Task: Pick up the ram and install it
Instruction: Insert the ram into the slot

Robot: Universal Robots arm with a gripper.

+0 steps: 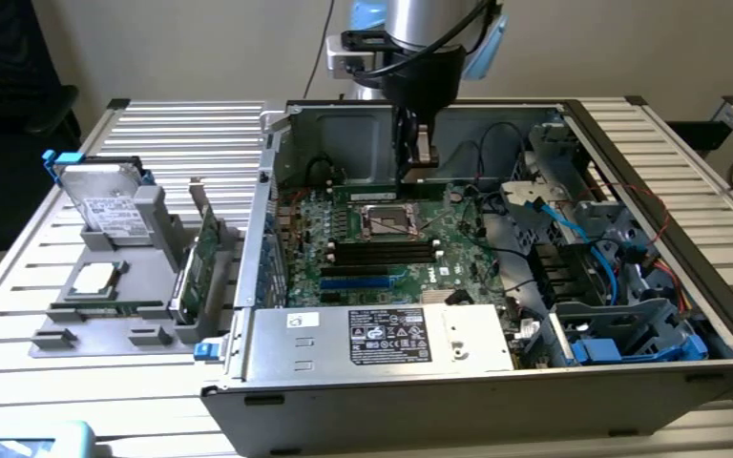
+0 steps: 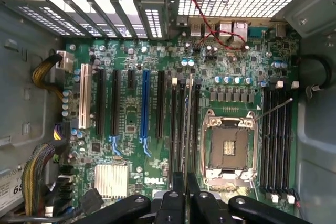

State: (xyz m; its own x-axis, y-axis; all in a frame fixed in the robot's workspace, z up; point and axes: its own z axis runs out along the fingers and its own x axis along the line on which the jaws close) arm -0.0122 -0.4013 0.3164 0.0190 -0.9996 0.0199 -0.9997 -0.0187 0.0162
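My gripper (image 1: 415, 172) hangs inside the open computer case and is shut on the ram (image 1: 386, 191), a long narrow green stick held level just above the motherboard (image 1: 462, 250), at the near side of the CPU socket (image 1: 392, 221). In the wrist view the ram (image 2: 185, 124) shows edge-on, running out from between the two black fingers (image 2: 177, 195). The black memory slots (image 1: 380, 251) lie on the near side of the socket. In the wrist view these memory slots (image 2: 275, 140) sit left of the CPU socket (image 2: 228, 148), beneath the ram.
A grey fixture (image 1: 150, 250) at the exterior view's left holds a hard drive (image 1: 106, 200), a CPU chip (image 1: 93, 279) and a green expansion card (image 1: 203, 258). The power supply (image 1: 380, 336) fills the case front. Blue cables and a drive cage (image 1: 621, 329) crowd the case's right side.
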